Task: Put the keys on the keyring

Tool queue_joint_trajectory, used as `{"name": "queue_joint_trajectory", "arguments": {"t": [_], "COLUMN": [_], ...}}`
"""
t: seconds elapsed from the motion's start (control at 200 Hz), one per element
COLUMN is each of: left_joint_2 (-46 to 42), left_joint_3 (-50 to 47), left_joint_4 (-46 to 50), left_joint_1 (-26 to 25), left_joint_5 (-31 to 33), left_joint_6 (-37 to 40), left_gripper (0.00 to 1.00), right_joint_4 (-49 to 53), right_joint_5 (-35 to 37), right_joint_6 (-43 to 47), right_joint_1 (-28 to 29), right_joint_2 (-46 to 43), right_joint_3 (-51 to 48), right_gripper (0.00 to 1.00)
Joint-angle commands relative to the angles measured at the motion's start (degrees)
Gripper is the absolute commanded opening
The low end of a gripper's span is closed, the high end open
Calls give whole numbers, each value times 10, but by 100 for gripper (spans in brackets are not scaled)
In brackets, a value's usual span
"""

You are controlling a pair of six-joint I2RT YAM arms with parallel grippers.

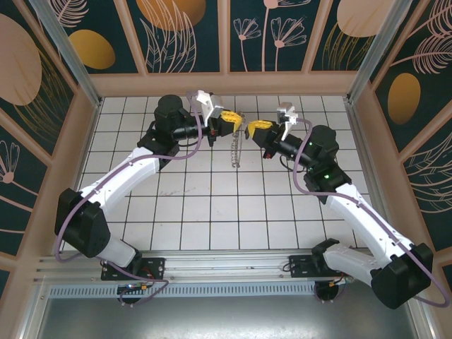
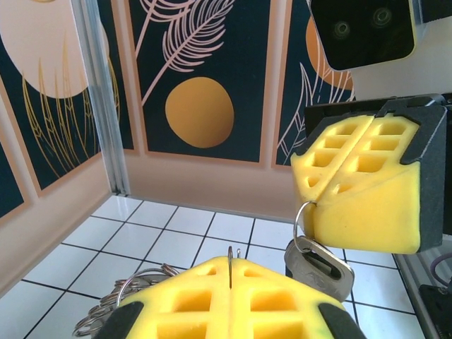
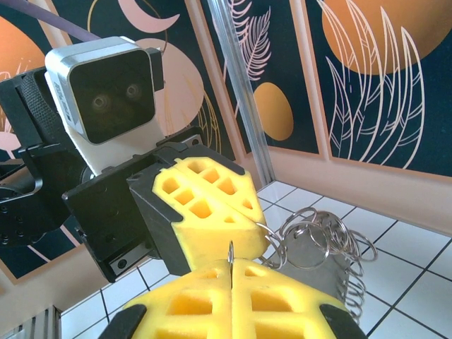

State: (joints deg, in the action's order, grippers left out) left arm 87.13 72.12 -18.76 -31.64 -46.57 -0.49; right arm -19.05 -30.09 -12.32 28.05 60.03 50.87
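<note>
Both grippers meet above the far middle of the table. My left gripper (image 1: pixel 232 126) (image 2: pixel 231 272) is shut on a thin wire loop of the keyring (image 1: pixel 236 150), a chain of linked metal rings (image 3: pixel 318 233) that hangs down from its yellow pads (image 3: pixel 205 205). More of those rings (image 2: pixel 120 300) show low on the left in the left wrist view. My right gripper (image 1: pixel 253 128) (image 3: pixel 231 272) is shut on a small split ring. A silver key (image 2: pixel 319 265) dangles from that ring just under the right gripper's pads (image 2: pixel 360 183). The two sets of fingertips are nearly touching.
White tiled floor (image 1: pixel 212 205) lies below, boxed in by patterned walls (image 1: pixel 226 35) at the back and both sides. A metal corner post (image 2: pixel 102 106) stands to the left in the left wrist view. The arm bases sit at the near edge.
</note>
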Motion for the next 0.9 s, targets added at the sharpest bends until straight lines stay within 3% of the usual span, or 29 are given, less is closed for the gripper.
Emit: {"name": "queue_joint_trajectory", "arguments": {"t": [0.0,0.896], "left_joint_2": [4,9], "left_joint_3": [26,38], "left_joint_4": [-6,-3], "left_joint_1": [-5,-15], "left_joint_5": [-19,-32], "left_joint_6": [12,12], "left_gripper": [0,0], "right_joint_4": [-3,-7], "right_joint_5": [-11,-19], "right_joint_6": [11,7], "right_joint_1": [-5,-31], "right_joint_2": [5,10], "right_joint_3": [24,12], "right_gripper": [0,0]}}
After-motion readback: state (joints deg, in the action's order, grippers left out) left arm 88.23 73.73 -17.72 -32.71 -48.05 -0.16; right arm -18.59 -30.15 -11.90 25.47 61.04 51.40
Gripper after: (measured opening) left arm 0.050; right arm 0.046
